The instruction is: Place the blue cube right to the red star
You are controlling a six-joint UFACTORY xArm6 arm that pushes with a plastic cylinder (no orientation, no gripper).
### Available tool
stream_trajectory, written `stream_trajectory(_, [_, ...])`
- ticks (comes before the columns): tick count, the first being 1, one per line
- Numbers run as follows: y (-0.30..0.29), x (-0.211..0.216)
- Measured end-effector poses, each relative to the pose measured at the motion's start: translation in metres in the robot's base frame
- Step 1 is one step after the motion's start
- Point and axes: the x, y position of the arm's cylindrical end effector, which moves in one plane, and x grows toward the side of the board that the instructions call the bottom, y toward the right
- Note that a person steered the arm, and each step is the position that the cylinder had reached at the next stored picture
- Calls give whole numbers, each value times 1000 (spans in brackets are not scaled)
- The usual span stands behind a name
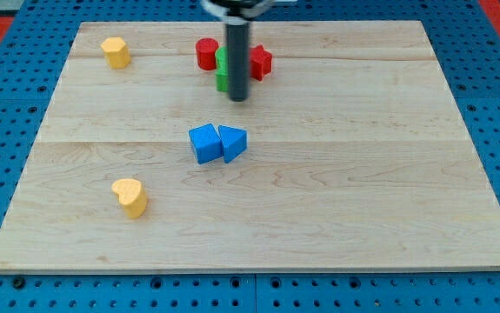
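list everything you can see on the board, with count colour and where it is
wooden board: 1, pale wood, fills most of the view, on a blue pegboard surface
blue cube: 1, blue, near the board's middle, touching the blue triangular block
blue triangular block: 1, blue, just to the view's right of the blue cube
red cylinder: 1, red, top centre, left of the rod
red star: 1, red, top centre, right of the rod, partly hidden
green block: 1, green, between the two red blocks, mostly hidden behind the rod; shape unclear
yellow block: 1, yellow, top left
yellow heart-shaped block: 1, yellow, lower left
my tip: 1, dark rod, top centre, apart from the blue cube, in front of the green block
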Motion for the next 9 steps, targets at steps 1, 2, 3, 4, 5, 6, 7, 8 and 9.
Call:
stream_trajectory(1, [-58, 32])
stream_trajectory(2, [-33, 105])
stream_trajectory(3, [-17, 127])
stream_trajectory(4, [17, 140])
stream_trajectory(5, [66, 151])
stream_trajectory(6, [94, 147])
stream_trajectory(7, [116, 128])
stream_trajectory(8, [141, 100])
stream_trajectory(9, [174, 69])
